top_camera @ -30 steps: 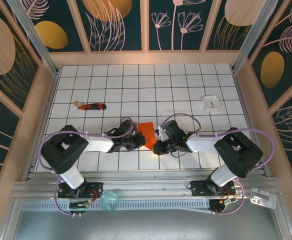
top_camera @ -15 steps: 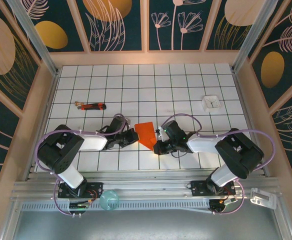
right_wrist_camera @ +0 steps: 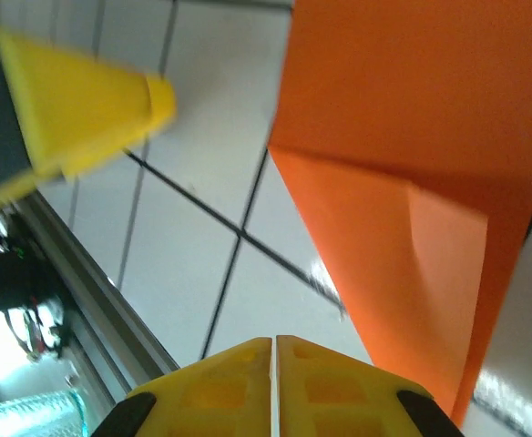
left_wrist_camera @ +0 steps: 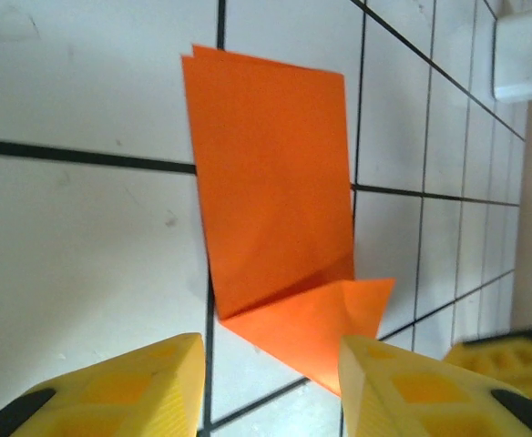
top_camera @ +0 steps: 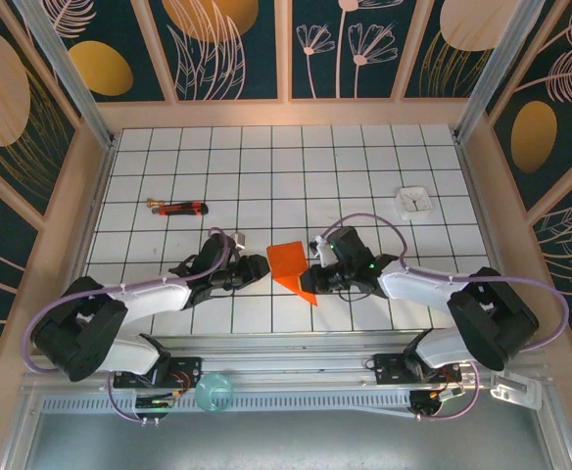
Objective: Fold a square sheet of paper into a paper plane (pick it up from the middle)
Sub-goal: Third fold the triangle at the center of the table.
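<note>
The orange-red square sheet of paper (top_camera: 288, 262) lies folded on the tiled table (top_camera: 266, 166), a narrow strip with a triangular flap at its near end (left_wrist_camera: 275, 182) (right_wrist_camera: 412, 137). My left gripper (top_camera: 260, 266) sits just left of it, low over the tiles. Its yellow jaws stand apart (left_wrist_camera: 271, 387) with nothing between them, and the flap's corner reaches close to the right finger (left_wrist_camera: 384, 382). My right gripper (top_camera: 310, 277) is at the sheet's right edge. Its two fingers are pressed together (right_wrist_camera: 273, 382) beside the paper, holding nothing.
A red-and-black stick-like tool (top_camera: 178, 207) lies at the left back. A small white square object (top_camera: 413, 202) (left_wrist_camera: 521, 55) sits at the right back. A teal round thing (top_camera: 214, 390) rests on the metal rail near the left arm's base. Wooden walls ring the table.
My left gripper has let go of the paper, opened and drawn slightly left. Both grippers have moved higher over the table. The sheet now lies flatter, its pointed flap toward the near edge.
</note>
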`<action>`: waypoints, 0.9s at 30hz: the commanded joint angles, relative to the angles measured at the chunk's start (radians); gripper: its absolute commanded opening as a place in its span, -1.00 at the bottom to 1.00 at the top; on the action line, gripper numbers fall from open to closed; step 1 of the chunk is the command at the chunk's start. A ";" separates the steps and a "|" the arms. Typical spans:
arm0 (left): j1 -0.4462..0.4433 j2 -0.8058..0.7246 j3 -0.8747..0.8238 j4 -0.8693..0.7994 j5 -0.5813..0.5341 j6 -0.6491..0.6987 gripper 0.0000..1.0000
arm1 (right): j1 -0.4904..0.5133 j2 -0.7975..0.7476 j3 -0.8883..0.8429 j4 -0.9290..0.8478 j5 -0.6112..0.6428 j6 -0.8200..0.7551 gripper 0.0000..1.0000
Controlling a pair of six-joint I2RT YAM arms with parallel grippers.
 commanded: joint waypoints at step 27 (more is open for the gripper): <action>-0.072 0.203 0.090 0.092 0.083 -0.079 0.03 | -0.086 0.228 -0.005 0.055 0.073 0.006 -1.00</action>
